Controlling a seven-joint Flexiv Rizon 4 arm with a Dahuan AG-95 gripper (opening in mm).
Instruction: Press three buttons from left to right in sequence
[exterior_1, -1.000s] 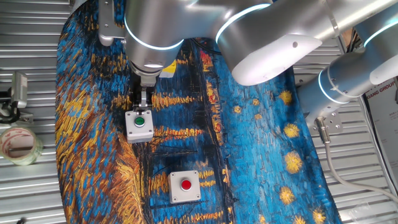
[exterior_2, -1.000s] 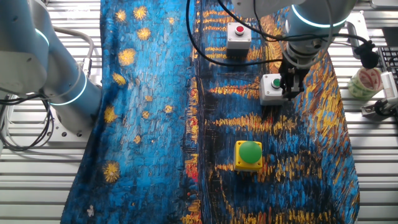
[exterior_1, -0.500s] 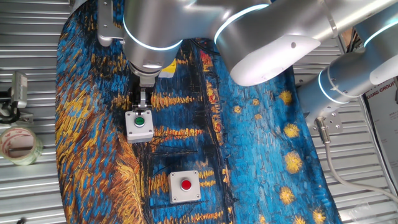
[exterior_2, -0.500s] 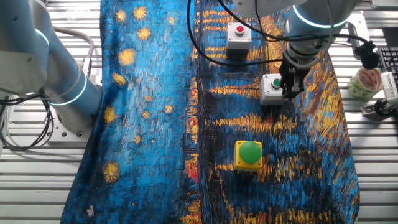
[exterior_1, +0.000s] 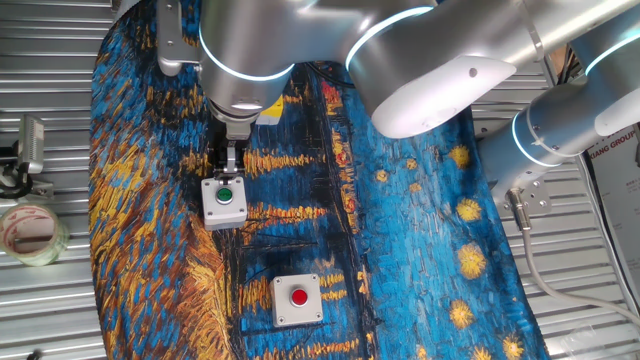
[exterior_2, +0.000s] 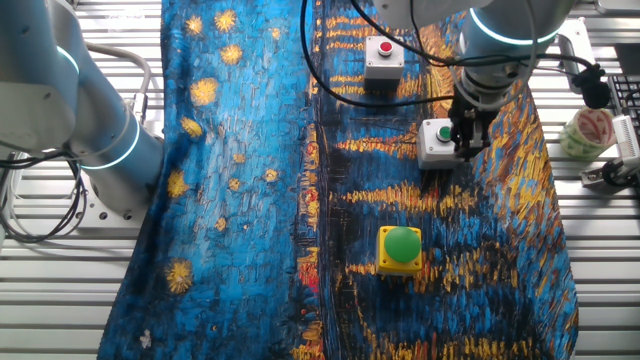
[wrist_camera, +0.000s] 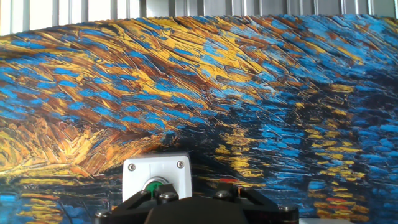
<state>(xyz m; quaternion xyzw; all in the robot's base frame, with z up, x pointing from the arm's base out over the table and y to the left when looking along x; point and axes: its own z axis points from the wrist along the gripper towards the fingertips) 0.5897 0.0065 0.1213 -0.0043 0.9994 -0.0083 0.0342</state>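
We are looking at a painted blue-and-yellow cloth (exterior_2: 260, 200) covering the table and filling most of every view. Our silver arm (exterior_1: 330, 50) is reaching down from the top of one fixed view, blocking the yellow box with the big green dome (exterior_2: 401, 248), which only the other fixed view is showing, lower centre. The gripper (exterior_1: 229, 166) is hanging just above the grey-white box with the small green button (exterior_1: 224, 200); its fingers stand partly open. The grey-white box with the red button (exterior_1: 298, 299) is sitting at bottom centre. The hand view is showing only the green-button box, at its bottom edge.
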